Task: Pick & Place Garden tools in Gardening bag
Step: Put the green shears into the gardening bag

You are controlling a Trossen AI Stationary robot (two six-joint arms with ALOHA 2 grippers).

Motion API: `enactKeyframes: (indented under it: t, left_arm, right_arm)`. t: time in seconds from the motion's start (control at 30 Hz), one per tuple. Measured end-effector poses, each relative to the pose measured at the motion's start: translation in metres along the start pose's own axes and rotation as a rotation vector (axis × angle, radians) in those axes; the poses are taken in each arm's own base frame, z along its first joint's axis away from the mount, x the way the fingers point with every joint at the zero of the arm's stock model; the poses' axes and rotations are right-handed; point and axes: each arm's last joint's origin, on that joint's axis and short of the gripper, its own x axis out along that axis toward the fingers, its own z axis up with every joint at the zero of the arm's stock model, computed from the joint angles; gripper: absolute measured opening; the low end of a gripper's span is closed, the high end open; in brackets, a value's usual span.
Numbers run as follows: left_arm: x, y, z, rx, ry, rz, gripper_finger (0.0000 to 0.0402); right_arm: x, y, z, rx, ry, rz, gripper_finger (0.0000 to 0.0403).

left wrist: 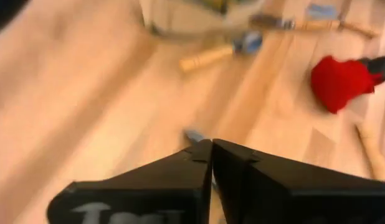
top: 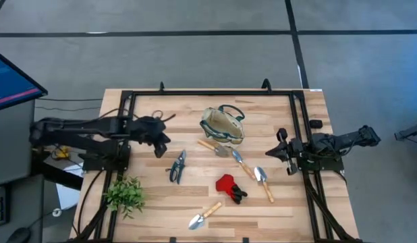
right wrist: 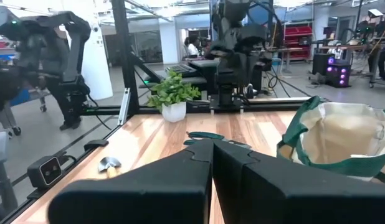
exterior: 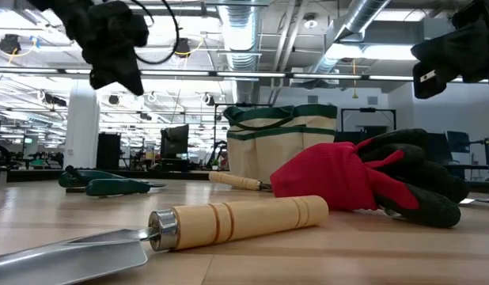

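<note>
High view: my table (top: 154, 202) is pale wooden planks, and the gardening bag (top: 223, 125) stands toward its far middle, between my two pincers. My left gripper (top: 159, 144) hangs above the boards on the bag's left, well apart from it; my left wrist view shows those fingers (left wrist: 180, 171) pressed together, holding nothing. The pruning shears (top: 177, 166) lie on the wood near that pincer, toward the table's front edge.

My right gripper (top: 281, 150) waits at the table's right side, its fingers (right wrist: 180, 168) likewise closed on nothing, with the bag off to one side of them in my right wrist view.

Between that pincer and the bag lie two trowels: one (top: 215, 147) just in front of the bag, another (top: 240, 162) next to it. A third trowel (top: 264, 182) rests nearer the right gripper. The red-and-black glove (top: 230, 187) sits front of centre, and a fourth trowel (top: 204, 216) lies close to the front edge. A leafy plant (top: 125, 194) stands at front left.
</note>
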Motion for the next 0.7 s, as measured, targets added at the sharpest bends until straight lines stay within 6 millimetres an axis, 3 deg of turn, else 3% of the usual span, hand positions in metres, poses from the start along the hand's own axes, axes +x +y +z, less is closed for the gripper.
enactKeyframes:
  t: [0.33,0.7]
  left_arm:
    - [0.021,-0.02,-0.014,-0.19,0.292,-0.055,0.0001]
    - [0.052,-0.042,-0.033,-0.224,0.429,-0.011,0.0005]
  right_arm:
    - [0.0,0.0,0.0,0.0,0.0,0.0,0.0]
    - [0.0,0.0,0.0,-0.016,0.0,0.001,0.0]
